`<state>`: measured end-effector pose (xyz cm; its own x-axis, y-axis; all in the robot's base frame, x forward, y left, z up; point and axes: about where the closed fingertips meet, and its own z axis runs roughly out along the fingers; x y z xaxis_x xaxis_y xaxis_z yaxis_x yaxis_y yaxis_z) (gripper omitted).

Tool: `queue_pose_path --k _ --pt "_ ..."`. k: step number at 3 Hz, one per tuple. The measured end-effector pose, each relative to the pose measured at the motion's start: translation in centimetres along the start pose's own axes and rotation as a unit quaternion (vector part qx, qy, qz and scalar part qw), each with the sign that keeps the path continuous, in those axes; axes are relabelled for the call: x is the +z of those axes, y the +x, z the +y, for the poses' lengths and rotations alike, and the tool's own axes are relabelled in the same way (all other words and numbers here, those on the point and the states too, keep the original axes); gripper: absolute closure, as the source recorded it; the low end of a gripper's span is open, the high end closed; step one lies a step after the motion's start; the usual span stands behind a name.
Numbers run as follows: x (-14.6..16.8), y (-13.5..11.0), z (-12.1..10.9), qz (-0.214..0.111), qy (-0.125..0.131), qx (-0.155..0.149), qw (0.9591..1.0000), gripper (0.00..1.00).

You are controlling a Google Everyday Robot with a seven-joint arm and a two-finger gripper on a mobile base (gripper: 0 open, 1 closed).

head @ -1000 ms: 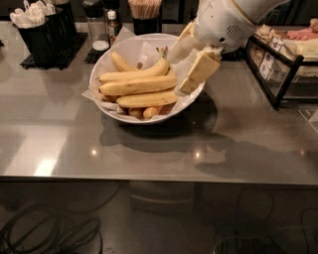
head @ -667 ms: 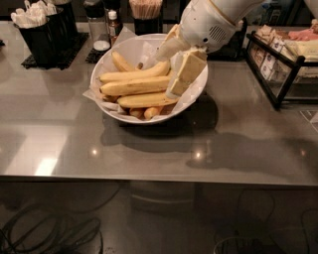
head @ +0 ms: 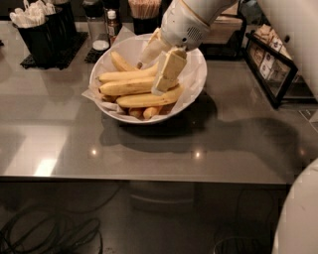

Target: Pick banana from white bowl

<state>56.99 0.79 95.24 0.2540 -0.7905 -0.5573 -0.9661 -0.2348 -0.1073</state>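
The white bowl sits at the back middle of the grey table, lined with crinkled white paper and holding several yellow bananas. One long banana lies across the middle, another in front of it. My gripper reaches down from the upper right over the bowl's centre. Its cream fingers are spread open. The near fingertip is above the middle banana and the far fingertip is near the bananas at the back. Nothing is held.
Behind the bowl stand a black caddy of white utensils, a shaker, a small bottle and a cup of sticks. A black wire rack stands at the right. The table's front edge runs across below.
My gripper has moved left from the bowl's right rim to over its centre and has come down a little, still above the bananas. The bowl and bananas have not moved.
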Motion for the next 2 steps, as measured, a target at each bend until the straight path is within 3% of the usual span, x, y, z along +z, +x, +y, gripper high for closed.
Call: queue_pose_path --k 2 --pt "1.83 0.62 -0.76 -0.015 -0.018 0.007 0.9997 0.31"
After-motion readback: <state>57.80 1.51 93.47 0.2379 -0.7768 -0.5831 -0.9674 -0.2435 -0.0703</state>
